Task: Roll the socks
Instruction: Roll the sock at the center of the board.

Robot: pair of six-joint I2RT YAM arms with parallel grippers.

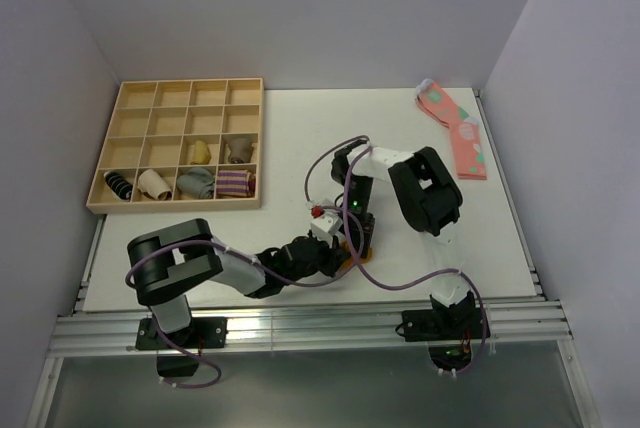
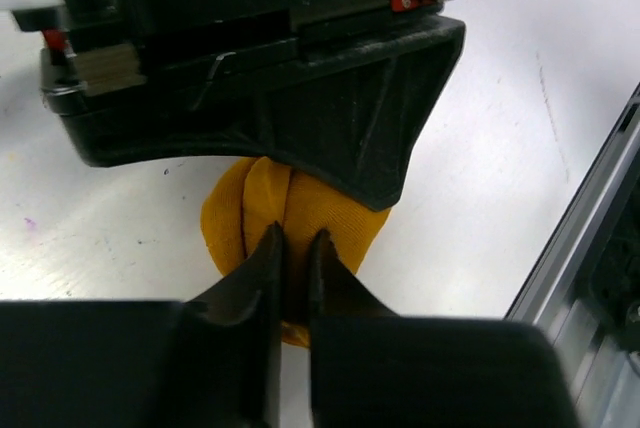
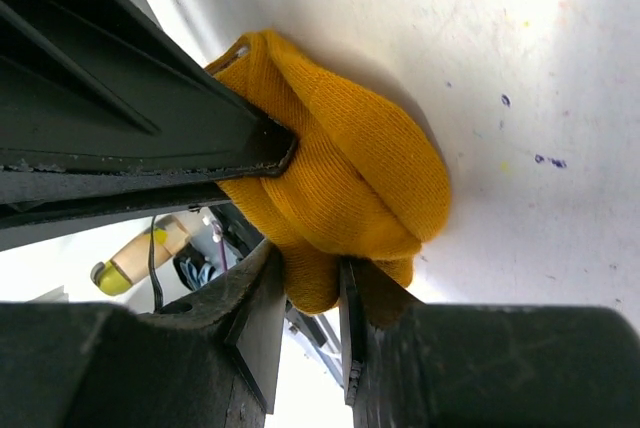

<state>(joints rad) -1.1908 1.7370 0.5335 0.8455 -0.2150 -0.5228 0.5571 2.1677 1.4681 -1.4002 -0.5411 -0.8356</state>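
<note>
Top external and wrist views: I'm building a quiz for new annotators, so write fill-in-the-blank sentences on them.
Pinched by the left gripper and right gripper, the mustard sock rests on the white ____. The pink sock lies at the far ____ corner. The wooden tray holds ____ sock bundles in its nearest row.
Missing: table; right; four.

No text, label, brand, number or sign can be read in any view.

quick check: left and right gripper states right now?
left gripper: closed, pinching a fold of the mustard sock.
right gripper: closed on the same sock.
</note>
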